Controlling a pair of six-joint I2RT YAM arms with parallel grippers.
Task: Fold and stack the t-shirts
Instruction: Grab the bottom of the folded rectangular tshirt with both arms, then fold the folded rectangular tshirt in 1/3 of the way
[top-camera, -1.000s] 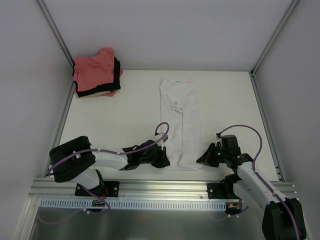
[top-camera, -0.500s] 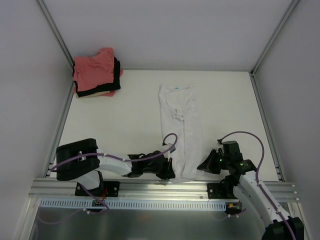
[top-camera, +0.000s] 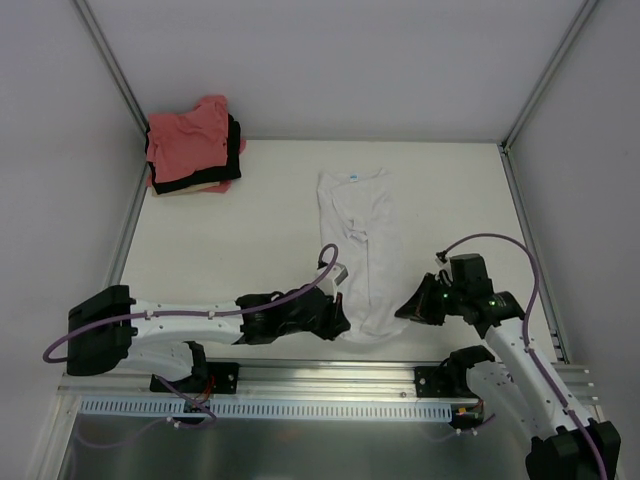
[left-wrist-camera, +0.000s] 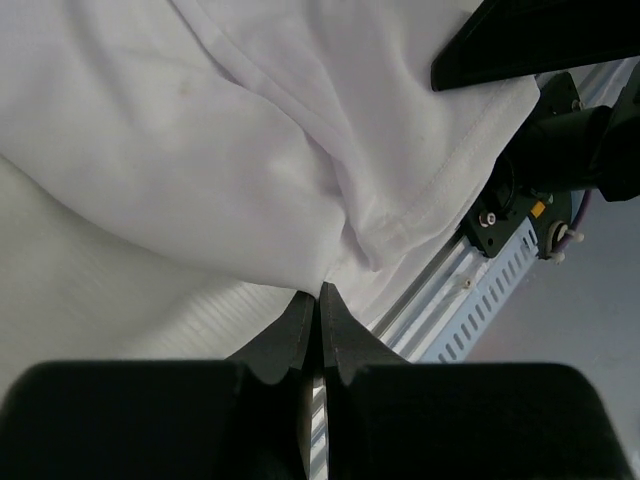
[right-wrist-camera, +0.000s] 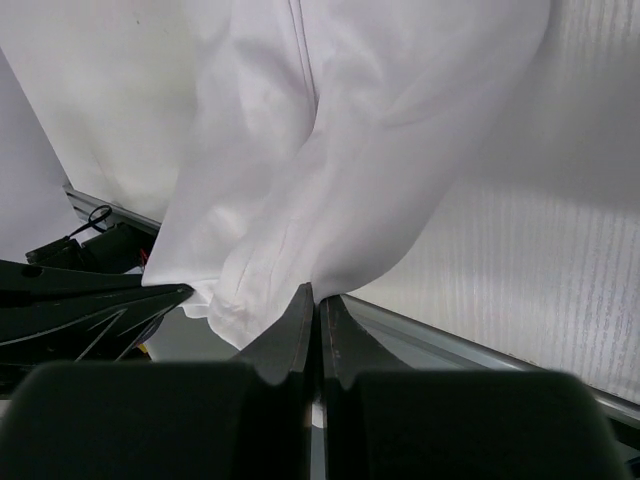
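Note:
A white t-shirt (top-camera: 361, 245), folded into a long narrow strip, lies mid-table with its collar label at the far end. My left gripper (top-camera: 338, 326) is shut on the near hem's left corner, and the cloth (left-wrist-camera: 250, 150) hangs down from the closed tips (left-wrist-camera: 320, 291). On the hem's right corner my right gripper (top-camera: 405, 311) is shut too, the white shirt (right-wrist-camera: 330, 150) hanging from its tips (right-wrist-camera: 318, 293). The hem is held a little off the table. Other folded t-shirts are stacked at the back left (top-camera: 190, 150): salmon-pink on top, black and cream beneath.
A slotted aluminium rail (top-camera: 300, 405) runs along the near edge just on the near side of both grippers. White walls with metal frame posts (top-camera: 525, 110) enclose the table on three sides. In the left wrist view the right gripper's dark finger (left-wrist-camera: 540, 40) shows close by.
The white shirt was dragged a little toward the near edge. Both grippers, still shut on the hem, then lifted it.

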